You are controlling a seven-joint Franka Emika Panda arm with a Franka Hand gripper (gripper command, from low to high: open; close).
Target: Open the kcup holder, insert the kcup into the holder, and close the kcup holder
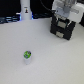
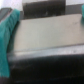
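Observation:
The kcup [image 1: 27, 56], a small white pod with a green-and-blue top, stands upright alone on the white table. The black boxy kcup holder [image 1: 62, 29] sits at the back, toward the exterior view's right. My gripper [image 1: 63, 18] hangs directly over it, far from the kcup. The blurred wrist view shows teal fingers [image 2: 7, 40] spread wide at both edges of the picture. Between them lies a flat grey surface with a dark band [image 2: 45, 37], apparently the holder's top. The gripper [image 2: 44, 30] is open and holds nothing. I cannot tell whether the tray is pulled out.
A white upright object with a blue glow [image 1: 25, 12] stands at the back, toward the exterior view's left, before a dark backdrop. The white table [image 1: 55, 62] stretches between the kcup and the holder.

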